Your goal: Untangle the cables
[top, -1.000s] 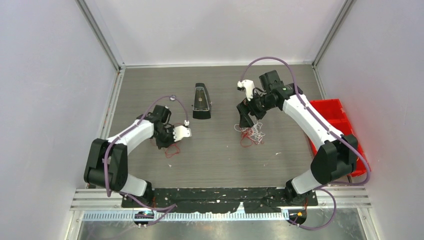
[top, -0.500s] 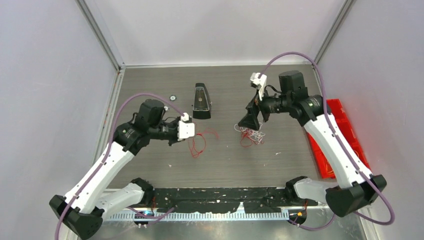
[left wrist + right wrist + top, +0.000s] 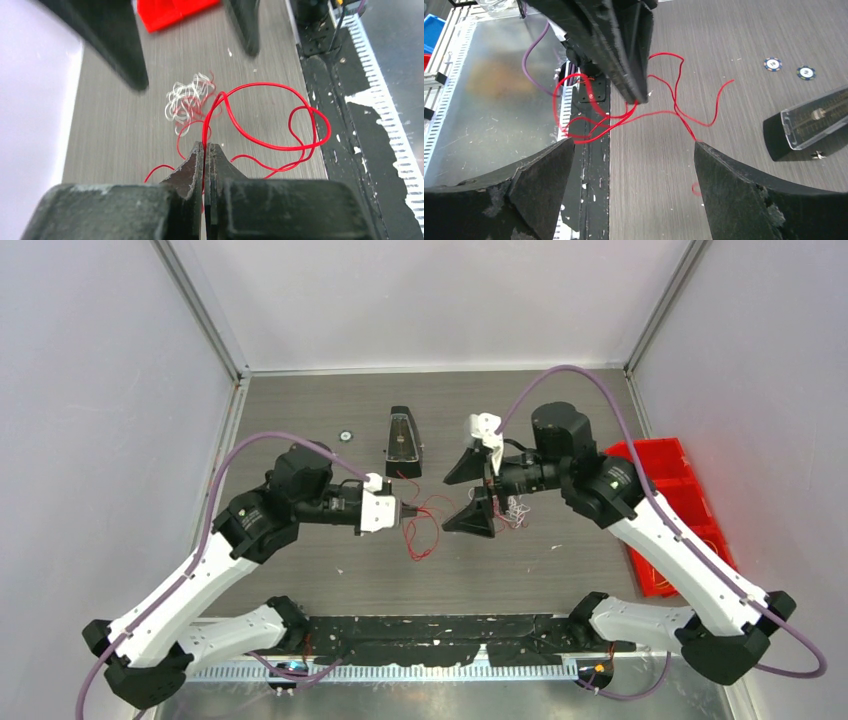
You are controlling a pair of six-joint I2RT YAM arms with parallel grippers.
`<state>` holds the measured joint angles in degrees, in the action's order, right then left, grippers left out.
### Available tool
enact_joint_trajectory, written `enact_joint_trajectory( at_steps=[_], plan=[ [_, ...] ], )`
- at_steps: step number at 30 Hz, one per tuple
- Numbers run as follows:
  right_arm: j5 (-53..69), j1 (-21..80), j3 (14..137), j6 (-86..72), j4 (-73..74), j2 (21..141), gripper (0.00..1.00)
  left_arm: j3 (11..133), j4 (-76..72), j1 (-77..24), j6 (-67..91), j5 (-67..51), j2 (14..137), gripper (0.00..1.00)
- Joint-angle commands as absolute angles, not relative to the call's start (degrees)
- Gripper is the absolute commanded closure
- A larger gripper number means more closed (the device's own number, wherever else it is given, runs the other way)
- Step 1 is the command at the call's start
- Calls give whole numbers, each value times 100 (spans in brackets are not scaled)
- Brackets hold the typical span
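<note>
The left gripper [image 3: 405,512] is pinching a thin red wire cable [image 3: 428,530] between its clenched black fingertips, above the grey wood-grain table [image 3: 560,570], near the middle of it. In the left wrist view the cable is leaving the tips upward and is opening into wide loose loops ahead of the gripper and to the right side of that view. In the top view the loops are spreading from the tips toward the right arm, and one longer loop is hanging toward the near edge. The right gripper [image 3: 464,493] is facing the left one with its jaws spread wide and grasping nothing; the red loops are lying in front of the gap between its fingers. A small tangled bundle of white wire [image 3: 514,508], with some red strands in it, is lying on the table just beside the right gripper. A black metronome with a clear front [image 3: 403,443] is standing farther back, and a red plastic bin [image 3: 690,495] is sitting at the right edge.
</note>
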<state>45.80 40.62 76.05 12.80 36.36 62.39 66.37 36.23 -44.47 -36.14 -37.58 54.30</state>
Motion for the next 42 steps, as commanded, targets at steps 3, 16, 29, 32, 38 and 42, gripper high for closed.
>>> enact_joint_trajectory(
  at_steps=[3, 16, 29, 32, 38, 42],
  plan=[
    [4513, 4554, 7495, 948, 2611, 6565, 5, 6949, 2983, -4996, -3612, -3620, 5307, 100],
    [4244, 4711, 6781, 1277, 1789, 6825, 7, 7103, 2483, -5364, -3495, -4359, 5022, 100],
    [4083, 4539, 6749, 1299, 2307, 6271, 95, 6349, 2334, -5343, -3555, -2971, 4480, 100],
    [4066, 4344, 6687, 1216, 2451, 6059, 95, 6081, 2360, -5234, -3361, -2616, 4366, 100],
    [4323, 3761, 6675, 834, 2612, 5625, 95, 5937, 2344, -4829, -2475, -1583, 4661, 78],
    [4672, 3468, 6913, 286, 2613, 5482, 95, 6432, 2822, -4211, -1552, -2615, 5361, 96]
  ],
)
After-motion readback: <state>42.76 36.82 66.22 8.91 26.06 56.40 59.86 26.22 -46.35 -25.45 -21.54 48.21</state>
